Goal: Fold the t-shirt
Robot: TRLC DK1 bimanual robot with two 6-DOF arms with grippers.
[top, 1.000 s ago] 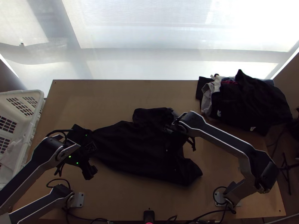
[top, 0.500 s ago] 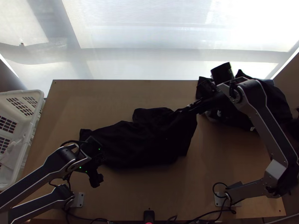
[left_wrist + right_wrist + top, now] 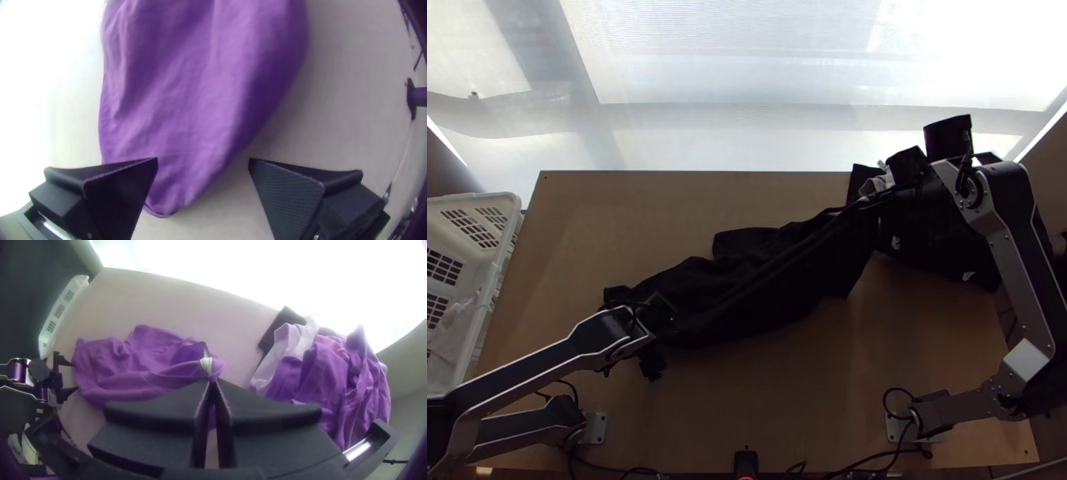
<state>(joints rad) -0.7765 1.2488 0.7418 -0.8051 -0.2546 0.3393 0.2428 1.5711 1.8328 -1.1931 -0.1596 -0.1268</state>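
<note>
My left gripper [image 3: 659, 318] is over the left end of the black t-shirt [image 3: 763, 276] in the top view. The right gripper [image 3: 863, 203] holds the shirt's other end up and stretched toward the pile. Seen from the left wrist, the shirt looks purple [image 3: 195, 98]; the left gripper [image 3: 203, 163] stands open, the shirt's rounded end between and below its fingers. In the right wrist view, the right gripper [image 3: 213, 380] is shut on an edge of the shirt [image 3: 129, 373], beside a small white patch. The shirt lies rumpled and partly raised.
A heap of clothes [image 3: 947, 240] lies at the table's far right corner, close to the right gripper. A white basket [image 3: 511, 220] stands at the left edge. Bare tabletop [image 3: 635, 208] stretches along the far side and at the near middle [image 3: 811, 400].
The right gripper has moved up and right in the top view, drawing the shirt's right end along toward the pile. My left gripper has shifted right along the shirt's left part.
</note>
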